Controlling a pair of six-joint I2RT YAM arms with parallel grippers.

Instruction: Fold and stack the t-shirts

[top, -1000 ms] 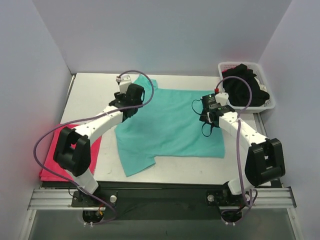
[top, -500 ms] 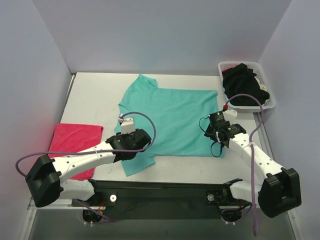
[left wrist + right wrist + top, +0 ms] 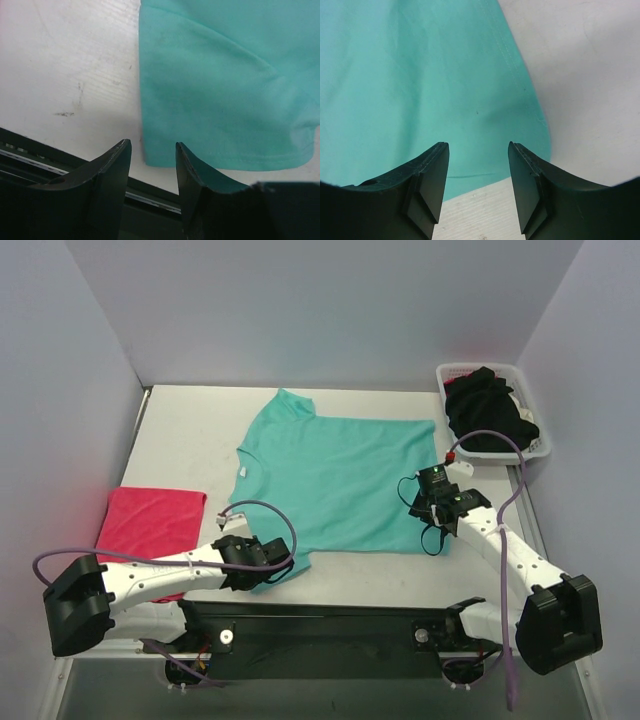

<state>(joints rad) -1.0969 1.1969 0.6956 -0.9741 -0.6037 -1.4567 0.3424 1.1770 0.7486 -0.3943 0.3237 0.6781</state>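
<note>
The teal-green t-shirt [image 3: 340, 480] lies spread flat in the middle of the table. My left gripper [image 3: 268, 568] is open at the shirt's near-left sleeve. In the left wrist view the sleeve's corner [image 3: 150, 155] lies between the open gripper's [image 3: 152, 150] tips. My right gripper [image 3: 432, 520] is open over the shirt's near-right corner. The right wrist view shows that gripper [image 3: 477, 147] open above the hem [image 3: 470, 175]. A folded pinkish-red t-shirt [image 3: 150, 525] lies at the left. Black t-shirts [image 3: 485, 415] are heaped in the basket.
The white slotted basket [image 3: 540, 445] stands at the back right. The black rail at the table's near edge [image 3: 50, 160] runs just under my left fingers. Grey walls close in the left, back and right sides.
Both arms came from the shirt's far side to its near edge, and the shirt lies just as before. In the last half second the left gripper moved nearer, onto the near-left sleeve.
</note>
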